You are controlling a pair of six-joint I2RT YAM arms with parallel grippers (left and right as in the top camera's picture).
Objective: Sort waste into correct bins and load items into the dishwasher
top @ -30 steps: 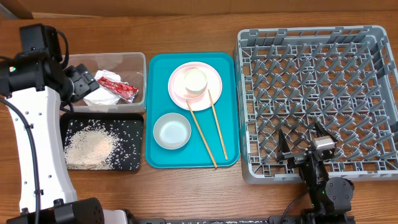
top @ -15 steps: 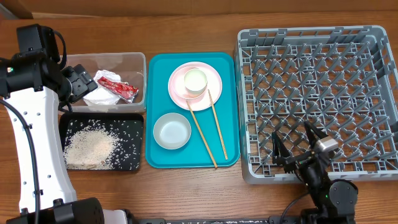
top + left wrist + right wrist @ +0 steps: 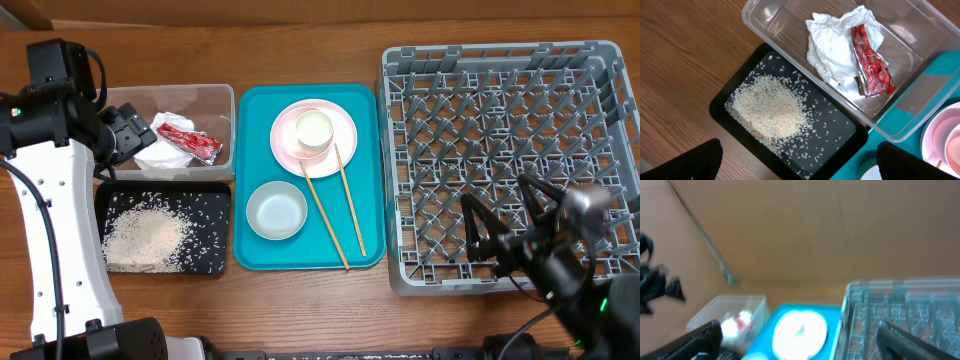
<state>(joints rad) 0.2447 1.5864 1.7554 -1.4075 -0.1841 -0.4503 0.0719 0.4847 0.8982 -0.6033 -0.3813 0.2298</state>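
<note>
A crumpled red wrapper [image 3: 188, 138] and a white tissue [image 3: 160, 155] lie in the clear tub [image 3: 222, 100]. Rice [image 3: 145, 238] is piled in the black tray [image 3: 215, 205]. On the teal tray sit a pink plate [image 3: 345, 130] carrying a white cup [image 3: 314, 129], a pale bowl [image 3: 276, 211] and two chopsticks [image 3: 348, 200]. The grey dish rack [image 3: 500, 150] stands at the right, holding nothing. My left gripper [image 3: 800, 167] hangs open above the black tray's corner [image 3: 840, 135], nothing between its fingers. My right gripper [image 3: 507, 212] is open and raised over the rack's front.
The teal tray [image 3: 250, 110] lies between the bins and the rack. In the blurred right wrist view the plate [image 3: 800, 330], tub [image 3: 730, 310] and rack wall [image 3: 905, 305] show below a brown cardboard backdrop. Bare wooden table surrounds everything.
My right arm has lifted and swung right, looming larger over the rack's front right corner. The left arm and all objects have stayed put.
</note>
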